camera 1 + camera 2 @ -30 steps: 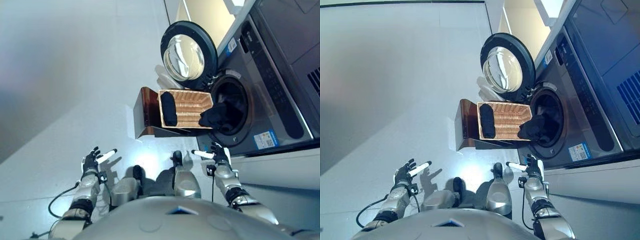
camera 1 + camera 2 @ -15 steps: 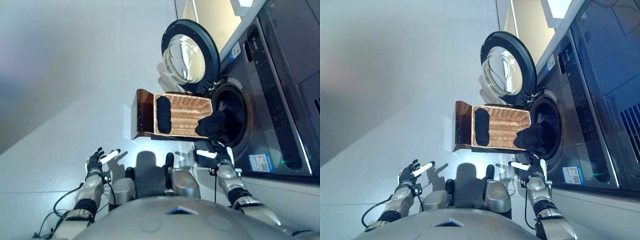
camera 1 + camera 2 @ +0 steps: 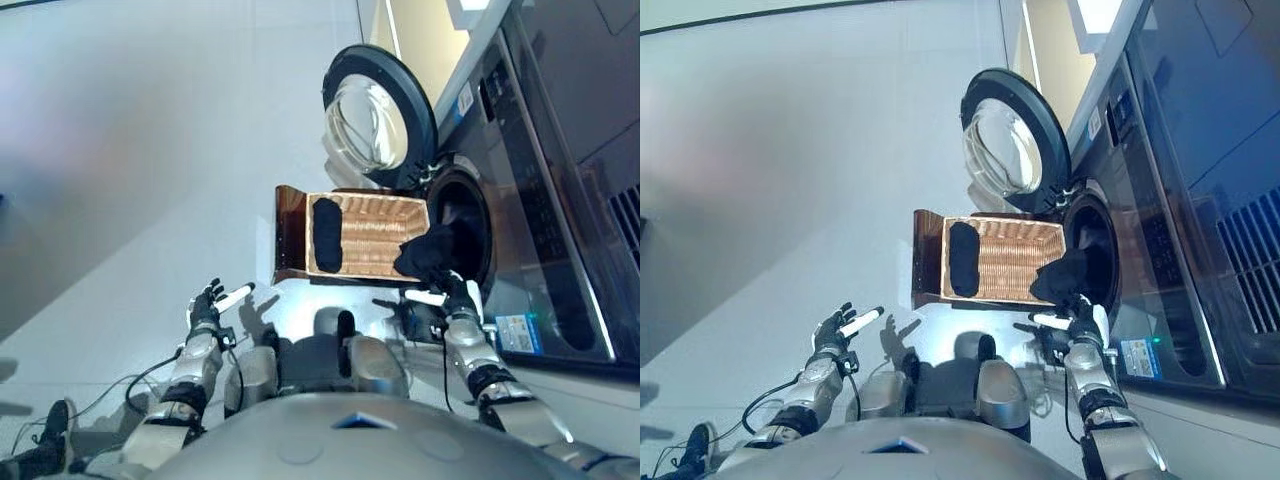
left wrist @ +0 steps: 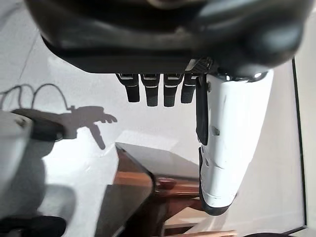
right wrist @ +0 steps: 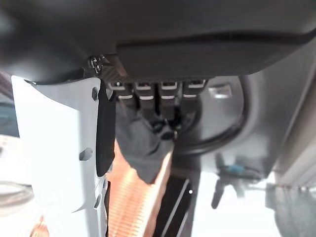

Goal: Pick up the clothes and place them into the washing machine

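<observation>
Right eye view: dark garment (image 3: 1064,276) just beyond empty right robot hand (image 3: 1081,324).

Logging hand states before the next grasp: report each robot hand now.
Left robot hand: open, holding nothing, above the floor.
Right robot hand: open, holding nothing, just short of the dark garment.

No text, number or brand can be read anywhere in these views. The washing machine (image 3: 540,200) carries a small blue and white sticker (image 3: 521,331) low on its front panel, near the drum opening, and another small white label (image 3: 466,98) on the panel beside the open door (image 3: 377,118), but the print on both is too small to make out. The wicker basket (image 3: 375,240) bears no marking.
</observation>
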Motion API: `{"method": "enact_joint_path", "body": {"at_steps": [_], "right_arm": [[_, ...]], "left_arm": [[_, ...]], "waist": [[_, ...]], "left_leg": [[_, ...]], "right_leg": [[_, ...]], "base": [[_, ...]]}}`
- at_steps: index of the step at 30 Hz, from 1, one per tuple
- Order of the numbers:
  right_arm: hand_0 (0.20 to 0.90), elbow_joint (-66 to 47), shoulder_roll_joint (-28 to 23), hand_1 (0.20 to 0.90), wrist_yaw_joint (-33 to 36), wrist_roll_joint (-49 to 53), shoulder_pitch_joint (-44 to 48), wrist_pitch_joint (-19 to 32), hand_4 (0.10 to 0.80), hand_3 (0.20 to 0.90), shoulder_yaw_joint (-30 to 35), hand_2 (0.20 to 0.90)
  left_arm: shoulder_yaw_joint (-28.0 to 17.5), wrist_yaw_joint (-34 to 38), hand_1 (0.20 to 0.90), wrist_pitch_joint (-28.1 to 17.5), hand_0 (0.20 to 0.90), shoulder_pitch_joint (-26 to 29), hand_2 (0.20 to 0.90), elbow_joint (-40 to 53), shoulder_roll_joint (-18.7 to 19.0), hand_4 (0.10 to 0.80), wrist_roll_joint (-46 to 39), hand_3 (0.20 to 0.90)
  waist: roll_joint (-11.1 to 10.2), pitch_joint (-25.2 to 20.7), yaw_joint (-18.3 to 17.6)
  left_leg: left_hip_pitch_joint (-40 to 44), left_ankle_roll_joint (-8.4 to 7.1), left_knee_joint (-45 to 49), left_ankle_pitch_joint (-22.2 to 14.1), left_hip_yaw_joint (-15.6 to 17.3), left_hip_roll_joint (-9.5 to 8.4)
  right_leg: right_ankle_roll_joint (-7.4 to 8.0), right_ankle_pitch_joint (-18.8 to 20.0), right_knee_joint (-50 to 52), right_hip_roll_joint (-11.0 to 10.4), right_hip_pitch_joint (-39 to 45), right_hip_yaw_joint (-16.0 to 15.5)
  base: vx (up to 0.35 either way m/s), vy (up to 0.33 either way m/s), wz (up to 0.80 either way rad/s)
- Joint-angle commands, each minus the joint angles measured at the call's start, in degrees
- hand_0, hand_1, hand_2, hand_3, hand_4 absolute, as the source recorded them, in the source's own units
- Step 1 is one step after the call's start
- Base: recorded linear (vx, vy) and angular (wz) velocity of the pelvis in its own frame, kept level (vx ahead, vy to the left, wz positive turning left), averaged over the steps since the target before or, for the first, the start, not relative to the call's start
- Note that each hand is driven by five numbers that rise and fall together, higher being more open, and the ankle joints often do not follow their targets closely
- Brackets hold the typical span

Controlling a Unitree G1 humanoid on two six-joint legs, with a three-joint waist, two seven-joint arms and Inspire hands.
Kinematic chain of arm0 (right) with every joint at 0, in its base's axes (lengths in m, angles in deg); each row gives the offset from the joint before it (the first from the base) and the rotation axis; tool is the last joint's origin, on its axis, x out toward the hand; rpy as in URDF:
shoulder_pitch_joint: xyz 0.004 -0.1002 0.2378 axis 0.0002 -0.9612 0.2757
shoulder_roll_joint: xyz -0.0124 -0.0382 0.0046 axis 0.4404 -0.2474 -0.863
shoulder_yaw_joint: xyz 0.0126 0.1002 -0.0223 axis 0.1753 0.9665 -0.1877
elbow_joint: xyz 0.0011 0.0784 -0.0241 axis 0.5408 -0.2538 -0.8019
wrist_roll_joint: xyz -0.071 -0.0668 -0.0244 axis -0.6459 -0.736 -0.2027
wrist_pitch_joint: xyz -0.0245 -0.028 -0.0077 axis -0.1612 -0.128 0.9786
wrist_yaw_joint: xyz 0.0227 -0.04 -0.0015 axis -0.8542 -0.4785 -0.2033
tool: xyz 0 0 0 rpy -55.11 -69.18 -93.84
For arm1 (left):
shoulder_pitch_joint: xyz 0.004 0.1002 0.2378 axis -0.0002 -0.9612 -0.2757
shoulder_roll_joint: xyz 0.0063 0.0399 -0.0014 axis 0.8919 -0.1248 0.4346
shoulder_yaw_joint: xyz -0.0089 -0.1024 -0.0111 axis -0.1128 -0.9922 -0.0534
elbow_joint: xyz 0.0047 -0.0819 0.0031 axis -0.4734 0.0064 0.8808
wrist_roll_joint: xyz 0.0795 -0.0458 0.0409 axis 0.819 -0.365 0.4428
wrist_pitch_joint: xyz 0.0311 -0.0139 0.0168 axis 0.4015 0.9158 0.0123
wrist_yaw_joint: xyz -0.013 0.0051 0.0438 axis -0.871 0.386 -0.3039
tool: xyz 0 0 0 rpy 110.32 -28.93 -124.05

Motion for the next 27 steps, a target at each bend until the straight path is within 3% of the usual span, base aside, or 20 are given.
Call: {"method": "enact_joint_path", "body": {"at_steps": [1, 7, 10, 14, 15, 21, 27], "right_arm": [[0.900, -1.6, -1.9, 0.900, 2.1, -1.9, 2.8, 2.0, 0.800, 0.900, -1.0, 0.900], [0.900, -0.5, -1.6, 0.900, 1.6, -2.5, 3.5, 1.6, 0.800, 0.900, -0.3, 0.900], [0.900, -0.1, -1.4, 0.900, 1.7, -2.2, 4.4, 1.6, 0.800, 0.900, -0.2, 0.900], [0.900, -0.7, -1.7, 0.900, 2.7, -2.7, 8.6, 1.3, 0.800, 0.900, -2.3, 0.900], [0.900, -0.8, -1.9, 0.900, 3.1, -3.5, 9.1, 1.1, 0.800, 0.900, -2.9, 0.900], [0.900, -3.7, -3.7, 0.900, 3.9, -8.1, 13.5, 0.5, 0.800, 0.900, -7.6, 0.900], [0.900, -2.0, -7.5, 0.900, 3.9, -17.6, 25.5, -1.1, 0.800, 0.900, -16.4, 0.900]], "left_arm": [[-0.9, 0.3, 0.900, -3.2, 0.900, -0.6, 0.900, 4.3, 3.8, 0.800, 1.4, 0.900], [-1.3, 0.5, 0.900, -3.8, 0.900, -0.4, 0.900, 5.9, 5.0, 0.800, 1.5, 0.900], [-1.5, 1.1, 0.900, -4.1, 0.900, 0.2, 0.900, 5.6, 5.7, 0.800, 1.2, 0.900], [-1.3, 2.6, 0.900, -5.5, 0.900, 2.9, 0.900, 5.4, 7.3, 0.800, -0.1, 0.900], [-1.3, 2.8, 0.900, -5.6, 0.900, 3.3, 0.900, 5.2, 7.4, 0.800, -0.1, 0.900], [-0.5, 3.8, 0.900, -6.1, 0.900, 4.2, 0.900, 6.0, 7.1, 0.800, -1.2, 0.900], [1.1, 4.4, 0.900, -7.0, 0.900, 5.1, 0.900, 7.5, 7.1, 0.800, -2.5, 0.900]], "waist": [[0.2, -0.7, 1.1], [0.2, -0.4, 2.0], [0.0, 1.3, 2.2], [-0.4, 5.5, 1.8], [-0.9, 5.8, 2.5], [-0.9, 6.4, 2.9], [-0.1, 8.4, 3.5]], "left_leg": [[-2.6, 1.47, -1.9, 6.3, 2.2, 1.17], [-2.6, 3.81, -0.5, 3.0, 4.1, -1.59], [-3.5, 4.95, 0.4, 2.2, 4.9, -2.25], [-7.5, 4.51, 2.0, 1.4, 5.2, -2.49], [-8.8, 4.21, 3.1, 1.3, 5.4, -2.27], [-12.9, 2.72, -0.3, 5.0, 4.1, -1.39], [-14.9, 2.00, -1.3, 6.1, 3.7, -1.13]], "right_leg": [[4.84, -5.6, 3.9, -0.1, 4.0, 1.2], [6.75, -6.2, 5.7, -2.9, 4.0, 2.4], [7.86, -4.7, 11.3, -3.5, -0.2, 2.9], [8.91, 3.3, 3.5, -6.5, -7.8, 5.0], [8.94, 3.7, 2.0, -7.6, -7.4, 2.9], [8.96, 4.2, -0.4, -8.1, -9.7, 0.4], [9.03, 4.1, 0.4, -8.4, -12.0, -0.9]], "base": [[0.169, 0.170, -0.56], [0.125, 0.165, -0.39], [-0.042, 0.123, -0.04], [-0.156, -0.002, -0.19], [-0.026, -0.035, -0.04], [-0.032, -0.048, 0.16], [-0.021, -0.034, 0.25]]}}
